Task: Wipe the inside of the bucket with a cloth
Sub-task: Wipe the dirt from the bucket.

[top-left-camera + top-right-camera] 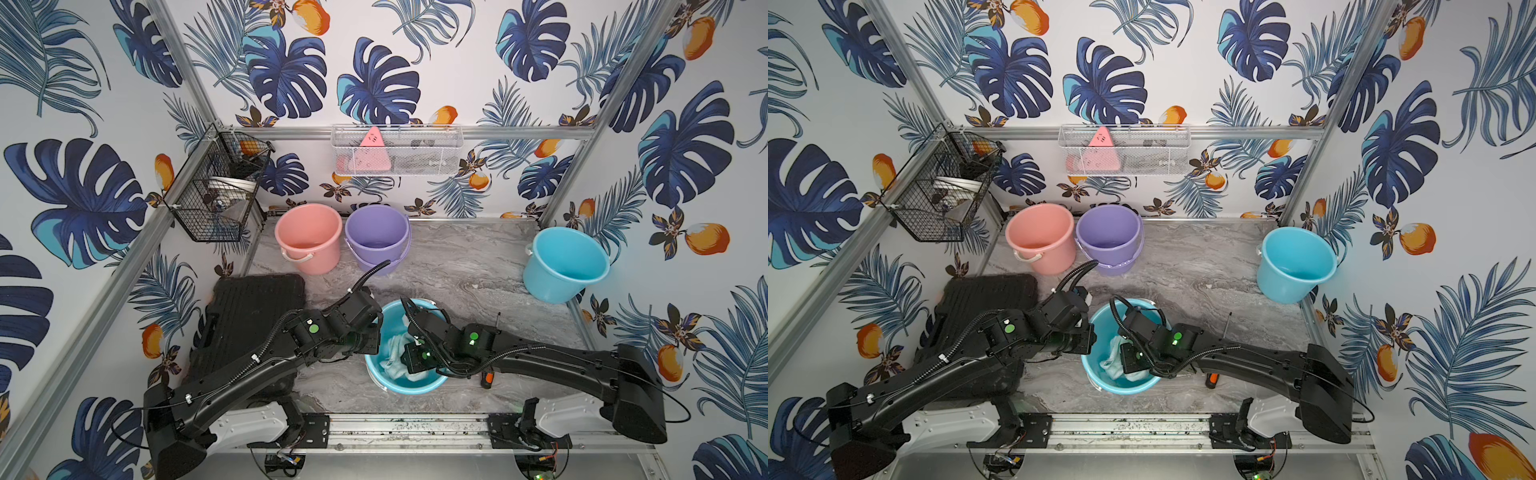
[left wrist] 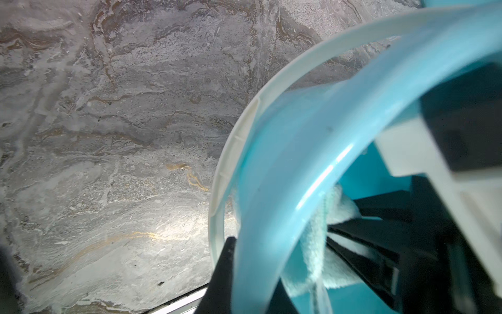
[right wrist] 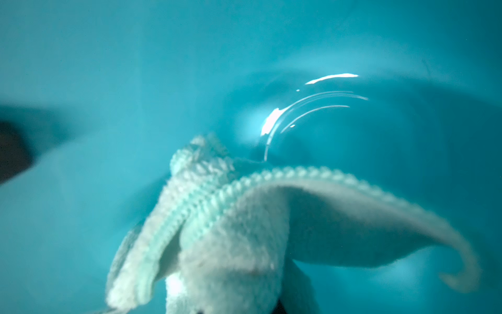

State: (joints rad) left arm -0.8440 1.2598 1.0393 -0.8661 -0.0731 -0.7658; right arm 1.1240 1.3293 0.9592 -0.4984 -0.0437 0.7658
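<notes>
Where right hand [image 1: 406, 365] reaches into bucket [image 1: 399, 388], cloth [image 1: 392, 351] pinched beneath it

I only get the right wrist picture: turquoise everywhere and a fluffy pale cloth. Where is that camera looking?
Observer: Down inside a blue bucket standing on the marble table.
Operator: Is anything steadying the bucket?
Observer: Yes, the left gripper is pinched on its rim.
Operator: Any other buckets around?
Observer: Three: a pink bucket, a purple bucket beside it at the back, and a second blue bucket at the right.
</notes>
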